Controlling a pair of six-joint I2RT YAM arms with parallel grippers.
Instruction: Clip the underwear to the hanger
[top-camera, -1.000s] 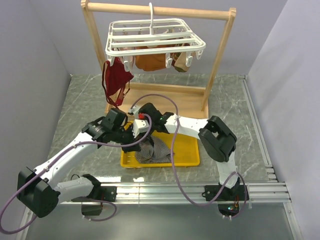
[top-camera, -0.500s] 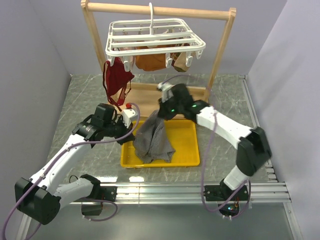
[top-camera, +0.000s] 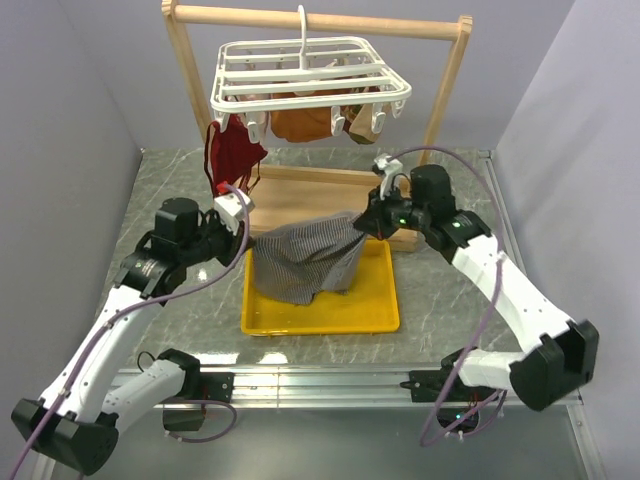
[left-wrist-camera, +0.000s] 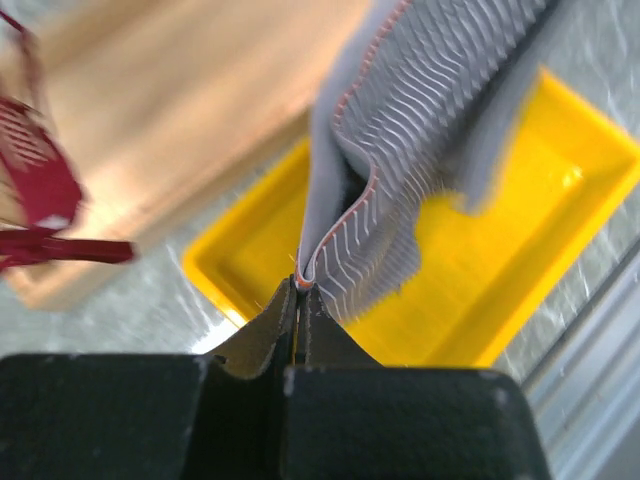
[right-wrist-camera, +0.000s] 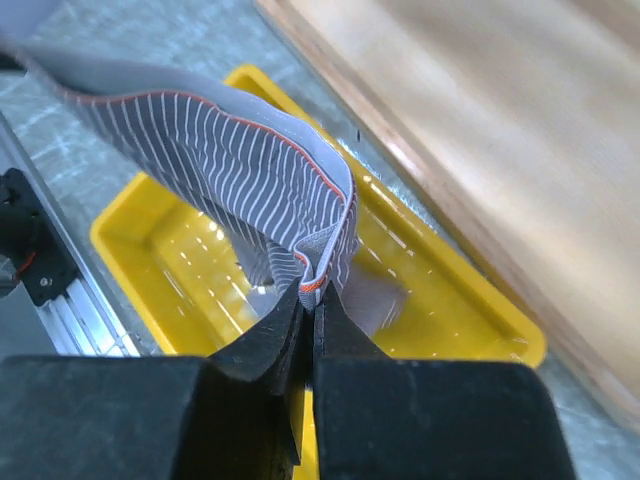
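The grey striped underwear (top-camera: 308, 255) is stretched in the air above the yellow tray (top-camera: 322, 320), held at both ends of its waistband. My left gripper (top-camera: 245, 232) is shut on its left end; the left wrist view shows the cloth (left-wrist-camera: 400, 130) pinched at the jaw tips (left-wrist-camera: 301, 285). My right gripper (top-camera: 368, 220) is shut on its right end; the right wrist view shows the cloth (right-wrist-camera: 230, 170) pinched at the jaw tips (right-wrist-camera: 311, 290). The white grid hanger (top-camera: 308, 72) hangs from the wooden bar above and behind, well apart from the underwear.
The wooden frame stand (top-camera: 440, 100) rises behind the tray, its base board (top-camera: 300, 195) under the hanger. Dark red underwear (top-camera: 230, 160) and orange-brown garments (top-camera: 305, 122) hang from the hanger's clips. Grey walls close in left and right.
Both grippers have moved apart and upward, lifting the underwear and stretching its waistband between them. The right gripper went right, the left went left.
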